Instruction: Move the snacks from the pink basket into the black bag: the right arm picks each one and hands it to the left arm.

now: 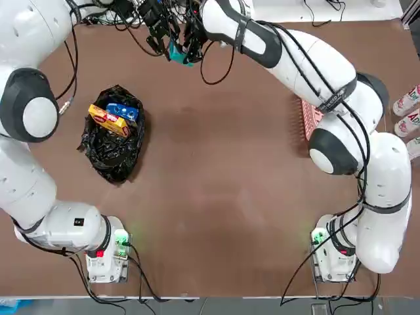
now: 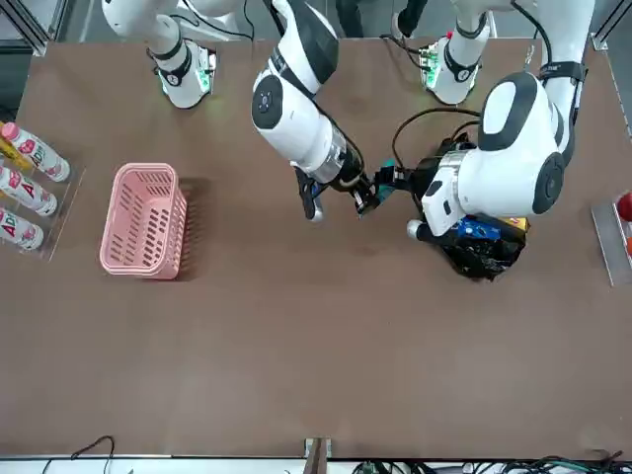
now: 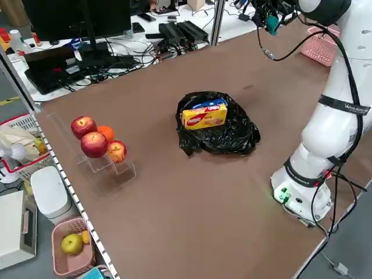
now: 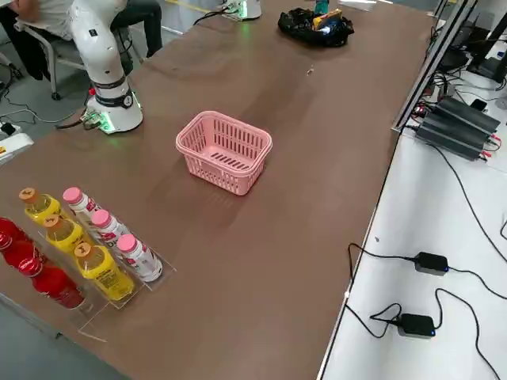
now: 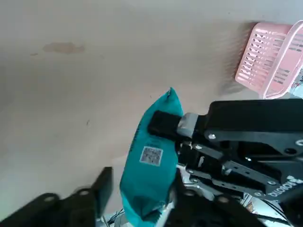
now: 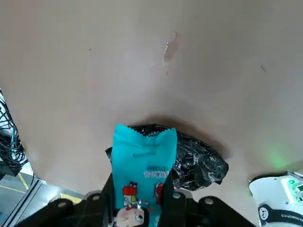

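Observation:
The teal snack [image 5: 149,156] hangs in the air over the far middle of the table, and my right gripper [image 1: 190,46] is shut on its upper part. My left gripper [image 5: 139,189] faces it from the other side. Its fingers stand either side of the packet's lower end, with a slim gap showing at one finger [image 5: 103,185]. The black bag [image 1: 115,141] lies open on the left, with the yellow snack [image 1: 108,120] and the blue snack [image 1: 123,111] on top of it. Partly behind the right arm stands the pink basket [image 2: 143,219], and nothing shows inside it.
Bottles [image 2: 30,188] stand in a clear rack at the robot's right table edge. Apples and an orange [image 3: 93,139] sit on a clear stand at the left edge. Cables and power bricks [image 4: 428,261] lie beyond the far edge.

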You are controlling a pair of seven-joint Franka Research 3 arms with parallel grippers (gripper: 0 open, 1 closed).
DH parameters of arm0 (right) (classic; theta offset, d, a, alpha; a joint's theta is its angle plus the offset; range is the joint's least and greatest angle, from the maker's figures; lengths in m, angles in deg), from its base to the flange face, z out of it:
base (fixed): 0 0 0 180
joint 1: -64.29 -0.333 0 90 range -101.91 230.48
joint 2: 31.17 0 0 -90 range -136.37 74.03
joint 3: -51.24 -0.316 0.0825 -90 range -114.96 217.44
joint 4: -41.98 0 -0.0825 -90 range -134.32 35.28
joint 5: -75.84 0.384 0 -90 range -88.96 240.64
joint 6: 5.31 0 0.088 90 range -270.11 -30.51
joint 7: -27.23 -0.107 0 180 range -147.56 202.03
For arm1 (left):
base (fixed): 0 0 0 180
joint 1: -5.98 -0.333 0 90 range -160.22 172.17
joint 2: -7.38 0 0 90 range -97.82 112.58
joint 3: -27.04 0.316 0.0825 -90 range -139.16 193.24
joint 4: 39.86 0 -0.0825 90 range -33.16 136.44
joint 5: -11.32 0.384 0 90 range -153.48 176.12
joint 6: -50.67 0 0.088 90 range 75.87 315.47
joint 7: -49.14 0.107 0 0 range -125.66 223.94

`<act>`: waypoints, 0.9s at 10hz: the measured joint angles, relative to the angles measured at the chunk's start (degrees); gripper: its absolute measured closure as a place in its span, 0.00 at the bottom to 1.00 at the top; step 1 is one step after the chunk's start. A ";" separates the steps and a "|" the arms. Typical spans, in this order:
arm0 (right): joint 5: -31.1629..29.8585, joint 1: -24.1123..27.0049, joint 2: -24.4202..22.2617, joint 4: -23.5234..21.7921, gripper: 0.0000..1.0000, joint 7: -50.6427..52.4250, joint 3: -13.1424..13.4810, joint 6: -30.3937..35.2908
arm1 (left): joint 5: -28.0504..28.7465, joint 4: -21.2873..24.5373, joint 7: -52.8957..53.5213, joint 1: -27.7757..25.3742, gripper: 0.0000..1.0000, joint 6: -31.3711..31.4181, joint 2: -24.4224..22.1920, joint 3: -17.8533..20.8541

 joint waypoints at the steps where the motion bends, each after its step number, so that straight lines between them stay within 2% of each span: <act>1: 0.00 0.00 0.00 0.01 0.59 0.00 0.00 0.00 | 0.00 0.02 0.00 0.00 0.62 -0.02 -0.08 0.00; 3: 0.03 -0.03 0.00 0.11 0.59 0.00 -0.04 0.00 | 0.01 0.07 0.00 -0.03 0.74 -0.01 -0.08 0.00; 5: 0.03 -0.04 0.00 0.14 0.56 -0.01 -0.04 0.00 | 0.02 0.07 0.00 -0.04 0.74 -0.01 -0.13 0.00; 6: 0.03 -0.04 0.00 0.15 0.44 -0.01 -0.03 -0.02 | 0.02 0.07 0.00 -0.10 0.74 -0.01 -0.16 0.00; 9: 0.03 -0.03 0.00 0.15 0.00 -0.02 0.00 -0.02 | 0.05 0.06 0.00 -0.74 0.74 -0.90 -0.39 0.11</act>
